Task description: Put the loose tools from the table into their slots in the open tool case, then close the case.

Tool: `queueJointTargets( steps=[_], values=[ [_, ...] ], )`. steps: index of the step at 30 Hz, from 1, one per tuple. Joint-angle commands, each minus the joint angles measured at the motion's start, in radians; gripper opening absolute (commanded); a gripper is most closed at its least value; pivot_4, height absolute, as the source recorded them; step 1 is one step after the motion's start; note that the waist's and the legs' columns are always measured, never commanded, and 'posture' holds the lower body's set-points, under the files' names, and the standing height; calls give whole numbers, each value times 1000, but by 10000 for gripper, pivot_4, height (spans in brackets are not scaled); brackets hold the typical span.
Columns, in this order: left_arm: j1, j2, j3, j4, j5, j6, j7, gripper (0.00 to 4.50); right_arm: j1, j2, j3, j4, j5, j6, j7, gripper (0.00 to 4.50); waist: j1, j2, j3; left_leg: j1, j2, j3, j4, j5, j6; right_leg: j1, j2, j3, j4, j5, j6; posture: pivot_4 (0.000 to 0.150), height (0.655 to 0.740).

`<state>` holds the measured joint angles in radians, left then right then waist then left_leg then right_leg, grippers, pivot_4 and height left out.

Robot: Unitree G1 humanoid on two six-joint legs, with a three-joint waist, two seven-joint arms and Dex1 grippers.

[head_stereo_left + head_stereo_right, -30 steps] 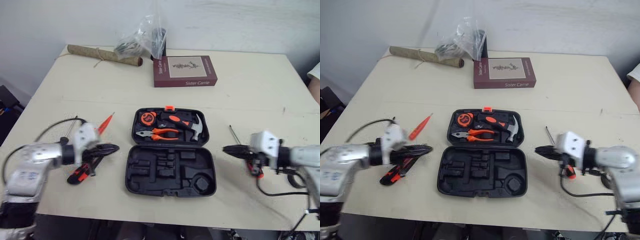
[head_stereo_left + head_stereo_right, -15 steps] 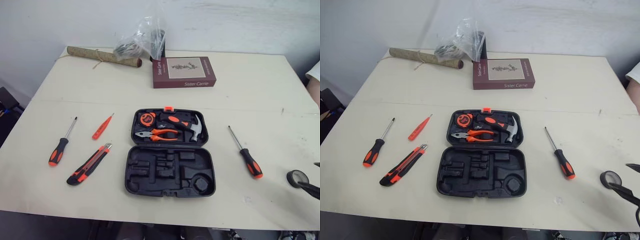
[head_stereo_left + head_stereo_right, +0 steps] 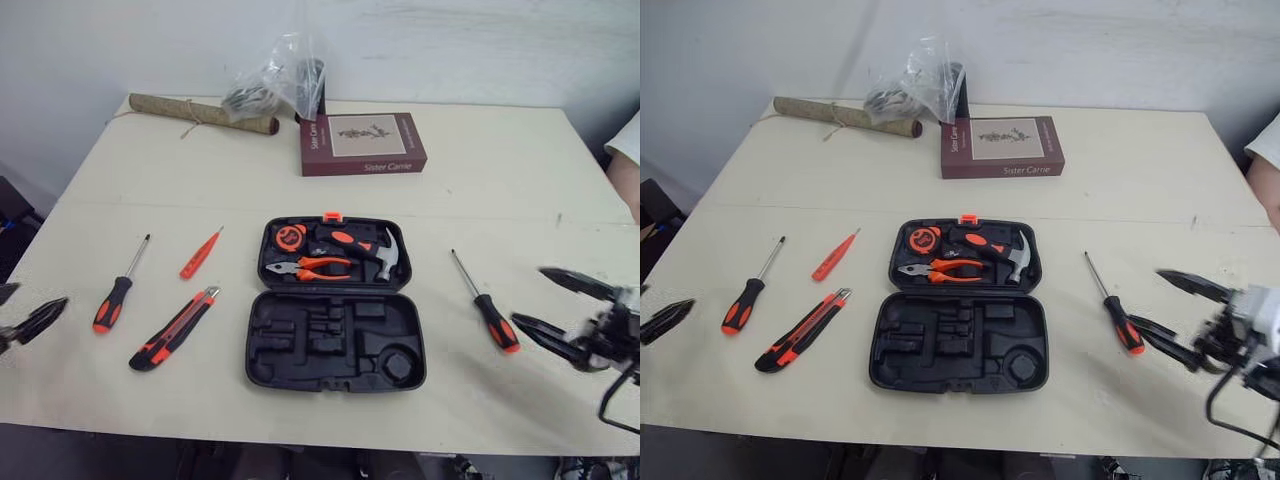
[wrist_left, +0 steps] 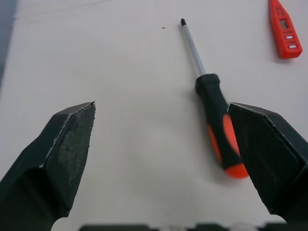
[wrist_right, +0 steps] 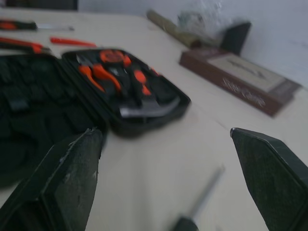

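Task so far: barely begun, as I judge it. Four tools lie loose on the table, neither gripper holds anything, and the case is open.

Table point(image 3: 480, 190): a pale top that takes up most of the head view. A maroon book point(image 3: 362, 143), a crumpled plastic bag point(image 3: 280, 85) and a brown paper roll point(image 3: 200, 112) sit along the upper edge, well away from the work.

Tool case point(image 3: 300, 345): black moulded plastic with an orange latch at its far edge. It lies flat and fully open in the centre of the frame.

Case, upper half: a hammer point(image 3: 375, 253), orange-handled pliers point(image 3: 310, 268) and a tape measure point(image 3: 291, 236) are seated in their slots.

Case, lower half: bare black recesses of several shapes, with nothing in them.

Right gripper point(image 3: 528, 295): at the right edge of the frame, jaws spread wide and empty, its lower finger near the handle of the right-hand screwdriver.

Left gripper point(image 4: 161, 105): at the lower left edge of the frame, jaws spread wide and empty, pointed towards the left-hand screwdriver.

Utility knife point(image 3: 173, 328): black and orange, lying at a slant left of the case's lower half.

Right-hand screwdriver point(image 3: 485, 303): right of the case, black and orange handle towards the lower right.

Left-hand screwdriver point(image 3: 115, 295): far left, shaft pointing up the frame.

Tester pen point(image 3: 200, 253): small and red, between the left-hand screwdriver and the case.

Left to do: seat all four loose tools, then fold the case shut.
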<state>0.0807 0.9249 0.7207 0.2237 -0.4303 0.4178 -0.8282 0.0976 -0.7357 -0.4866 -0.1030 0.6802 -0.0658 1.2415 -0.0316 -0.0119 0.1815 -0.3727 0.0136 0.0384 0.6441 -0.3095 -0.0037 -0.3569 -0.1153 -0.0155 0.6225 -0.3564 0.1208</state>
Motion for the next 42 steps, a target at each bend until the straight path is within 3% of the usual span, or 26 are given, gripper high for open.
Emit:
queueJointTargets(
  steps=[1, 7, 15, 20, 26, 27, 31, 33, 36, 39, 42],
  values=[
    [-39, 15, -85, -150, -45, 294, 106, 44420, -55, 47, 73, -115, 11, -26, -16, 44870, 2, 0, 0, 0, 0, 0, 0, 0, 0, 0, 0, -1, 0, 0, 0, 1500, 7400],
    [-149, -56, -166, -269, -29, 550, 316, 44420, -119, 111, 168, -193, 28, -43, -3, 44870, 5, -1, 0, -2, 0, 1, 3, 0, 1, 0, 0, -4, 4, 1, 1, 1500, 7400],
    [-194, -78, -241, -279, -15, 678, 385, 44420, -68, 159, 252, -238, 19, -60, 49, 44870, 5, -1, 0, -1, 0, 1, 4, 1, 0, 0, 1, -4, 4, 0, 1, 1500, 7400],
    [-173, -64, -287, -287, 6, 686, 379, 32064, -58, 158, 251, -226, 17, -74, 54, 45000, 3, -1, 0, 2, 0, 2, 3, 2, -1, 1, 1, -3, 5, 0, 1, 1500, 7400],
    [-125, -52, -265, -327, 25, 624, 361, 7985, -60, 134, 187, -179, 15, -94, 39, 45000, 3, -1, 0, 2, 0, 2, 3, 1, -1, 1, 0, -3, 3, 0, 1, 1500, 7400],
    [-121, -56, -246, -338, 20, 605, 357, 8021, -60, 130, 177, -172, 16, -96, 41, 45000, 3, -1, 0, 2, 0, 2, 3, 1, -1, 1, 0, -3, 3, 0, 1, 1500, 7400],
    [-132, -22, -183, -414, -24, 352, 189, 8021, -25, 101, 117, -138, 18, -115, 65, 45000, 5, -2, 1, 1, 0, 1, 2, 1, -1, 0, 0, -3, 3, 0, 0, 1500, 7400],
    [-137, 5, -207, -456, -10, 125, 39, 8021, -5, 79, 86, -127, 27, -117, 86, 45000, 12, -3, 1, 0, 1, 0, 3, 2, -2, 0, 0, -4, 2, 0, 0, 1500, 7400],
    [-172, 42, -283, -514, -63, 27, -147, 8021, 41, 44, 23, -106, 45, -94, 98, 45000, 19, -3, 1, -2, 0, 0, 3, 1, -2, 1, -1, -5, -1, 0, -1, 1500, 7400],
    [-277, 78, -456, -561, -54, -18, -268, 8021, 60, 24, -16, -52, 60, -89, 128, 45000, 23, 0, 1, -1, 0, 2, 2, 0, -1, 2, 0, -4, -3, 0, 0, 1500, 7400],
    [-405, 80, -675, -581, 36, -76, -365, 8021, 60, 21, -9, -11, 48, -100, 165, 45000, 26, 0, 1, -1, 0, 2, 3, 0, -1, 2, 2, -5, -2, 0, 0, 1500, 7400]
  ],
)
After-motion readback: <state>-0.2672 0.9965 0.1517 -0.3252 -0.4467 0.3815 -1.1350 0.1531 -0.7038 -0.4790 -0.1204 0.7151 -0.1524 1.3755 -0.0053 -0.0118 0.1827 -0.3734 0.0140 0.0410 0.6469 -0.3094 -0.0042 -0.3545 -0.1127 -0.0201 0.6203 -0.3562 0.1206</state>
